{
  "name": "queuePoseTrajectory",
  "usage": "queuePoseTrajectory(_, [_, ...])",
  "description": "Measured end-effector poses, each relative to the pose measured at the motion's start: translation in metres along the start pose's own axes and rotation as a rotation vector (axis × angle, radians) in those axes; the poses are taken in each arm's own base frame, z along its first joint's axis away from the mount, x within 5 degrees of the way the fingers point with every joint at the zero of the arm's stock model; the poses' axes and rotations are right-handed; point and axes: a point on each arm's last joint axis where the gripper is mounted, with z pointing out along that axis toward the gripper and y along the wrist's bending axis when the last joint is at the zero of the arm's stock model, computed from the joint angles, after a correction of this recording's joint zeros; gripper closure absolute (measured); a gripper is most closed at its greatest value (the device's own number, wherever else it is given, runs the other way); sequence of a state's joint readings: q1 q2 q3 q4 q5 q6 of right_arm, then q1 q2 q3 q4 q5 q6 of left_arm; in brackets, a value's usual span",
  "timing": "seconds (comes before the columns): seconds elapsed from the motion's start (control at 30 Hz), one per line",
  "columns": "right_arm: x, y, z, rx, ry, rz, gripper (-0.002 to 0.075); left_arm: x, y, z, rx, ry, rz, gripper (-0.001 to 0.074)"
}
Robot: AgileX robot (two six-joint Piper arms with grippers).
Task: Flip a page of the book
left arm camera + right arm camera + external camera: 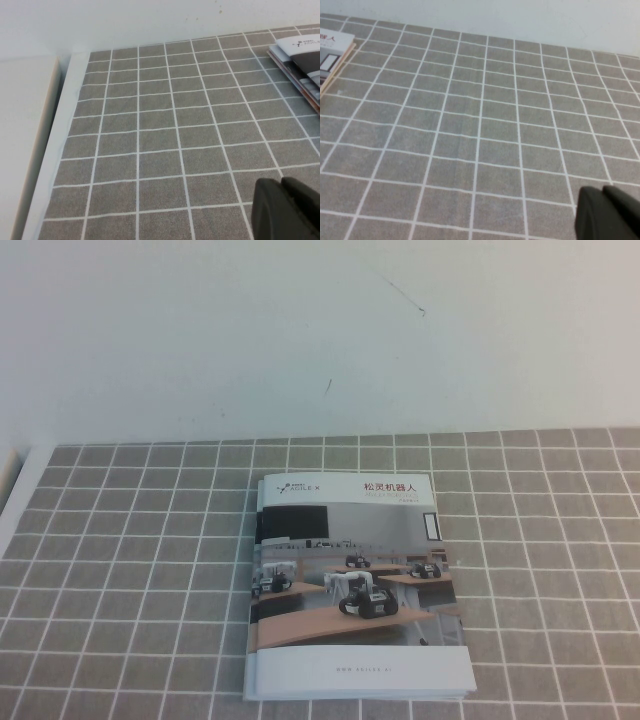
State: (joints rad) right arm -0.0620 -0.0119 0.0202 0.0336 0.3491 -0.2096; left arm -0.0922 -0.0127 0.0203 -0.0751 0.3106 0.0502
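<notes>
High view shows a wide grey mat with a grid of thin white lines (120, 570) that covers the table; its surface looks matte and slightly grainy. Behind it stands a plain white wall (320, 330) with a few small dark marks. At the left border of the mat runs a white edge strip (60, 125), and beside it a flat cream-coloured panel (22, 135), cut off by the frame.

On the middle of the mat lies the thin glossy softcover book (355, 585), closed and flat, cover up. The cover has a photo of robots on wooden desks between white bands, a red Chinese title and a small logo. Its near edge is almost at the frame border. The fine print cannot be read.

Both arms are outside the high view. The left gripper (286, 209), black and matte, shows only partly in the left wrist view, above bare mat and well apart from the book; its two fingers seem pressed together. The right gripper (609, 215) is also partly cut off, above bare mat on the other side of the book, its fingers pressed together and holding nothing.
</notes>
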Motion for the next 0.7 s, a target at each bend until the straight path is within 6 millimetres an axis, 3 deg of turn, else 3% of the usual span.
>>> queuePoseTrajectory(0.7, [0.0,0.0,0.0,0.0,0.0,0.0,0.0729,-0.0001,0.0002,-0.0002,-0.002,0.003,0.028,0.0738])
